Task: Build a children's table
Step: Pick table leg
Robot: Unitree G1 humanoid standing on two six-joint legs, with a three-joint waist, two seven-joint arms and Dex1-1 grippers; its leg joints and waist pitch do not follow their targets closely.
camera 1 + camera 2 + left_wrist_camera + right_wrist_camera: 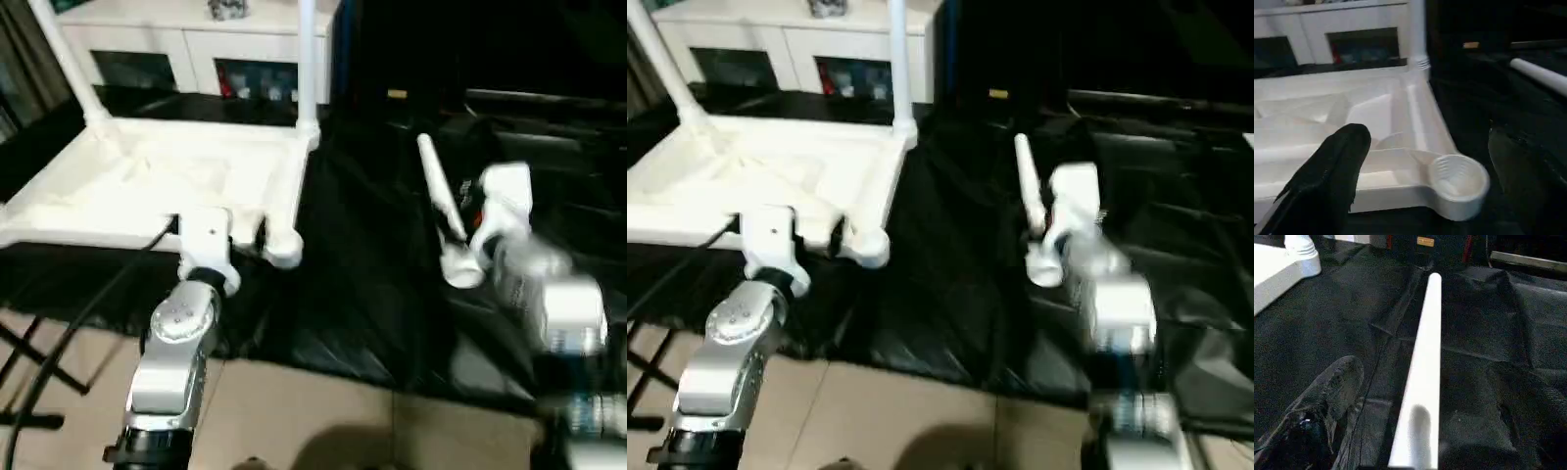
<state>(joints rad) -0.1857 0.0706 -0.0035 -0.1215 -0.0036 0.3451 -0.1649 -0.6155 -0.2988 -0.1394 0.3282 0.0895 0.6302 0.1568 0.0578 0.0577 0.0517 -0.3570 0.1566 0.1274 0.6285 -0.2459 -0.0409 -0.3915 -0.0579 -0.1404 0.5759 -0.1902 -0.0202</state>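
A large desk draped in black crinkled cloth (pixel 362 284) carries everything. The white plastic rectangular tabletop (pixel 147 186) lies on it upside down, ribbed underside up, toward the robot's left. Two long white tubular legs already stand upright in the tabletop's far corner sockets: one at the far left (pixel 73 69), one at the far right (pixel 306 59). The tabletop's near right corner socket (pixel 1457 181) is round, open and empty. A third loose white tubular leg (pixel 443 211) lies flat on the cloth, well to the right of the tabletop, flared end toward the robot.

The left gripper (pixel 1425 186) sits at that empty socket, fingers (pixel 1332 171) released wide, one over the tabletop's ribs and one outside its edge, grasping nothing. The right gripper (pixel 1425 411) straddles the loose leg, fingers (pixel 1327 396) spread apart either side, not clenched.

The step in hand appears to be picking up the third leg. Next, the right fingers likely need to clench on it, lift, tilt it upright and carry it to the empty socket. Bare cloth between leg and tabletop leaves open room; the near desk edge is close.
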